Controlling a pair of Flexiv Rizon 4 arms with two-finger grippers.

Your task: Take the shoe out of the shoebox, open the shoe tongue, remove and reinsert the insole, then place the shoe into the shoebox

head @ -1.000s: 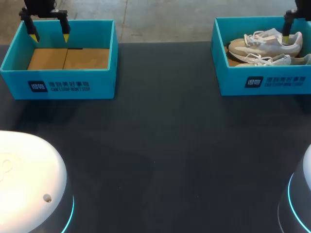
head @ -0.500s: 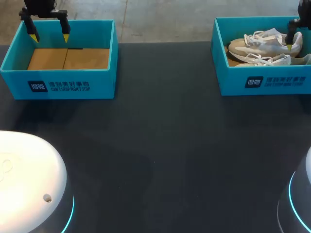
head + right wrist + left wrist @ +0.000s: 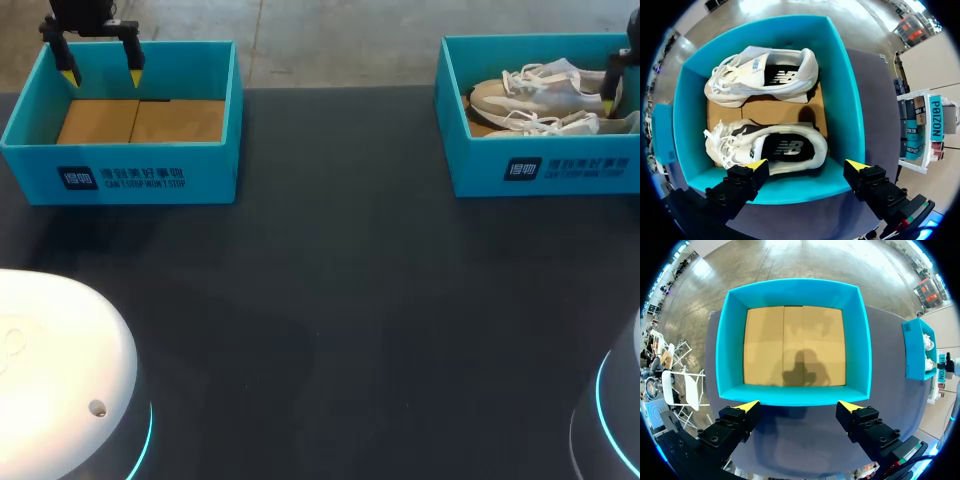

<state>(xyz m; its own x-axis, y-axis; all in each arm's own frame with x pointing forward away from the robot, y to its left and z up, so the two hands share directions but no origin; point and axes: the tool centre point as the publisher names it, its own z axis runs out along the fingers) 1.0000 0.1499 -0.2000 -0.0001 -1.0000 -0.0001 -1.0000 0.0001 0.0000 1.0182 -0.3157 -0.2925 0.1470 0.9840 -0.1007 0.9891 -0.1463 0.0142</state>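
- The left gripper point(image 3: 101, 74) hangs above one wall of the left box point(image 3: 120, 178), its fingers wide apart and holding nothing. This box shows only its cardboard floor.
- Both shoes lie in the right shoebox point(image 3: 840, 95), soles down, side by side: the far shoe point(image 3: 765, 77) and the near shoe point(image 3: 775, 145).
- The right gripper point(image 3: 807, 165) is wide open above this shoebox's wall, just beside the near shoe, and grips nothing.
- In my judgement no step is done yet: the taking out, the tongue, the insole and the return all remain.

Dark, matte bench point(image 3: 330, 300) across nearly the whole frame, far edge straight along the top. Lit evenly from above. Soft, blurred shadows at upper left and lower left; faint grey sheen mid-frame.
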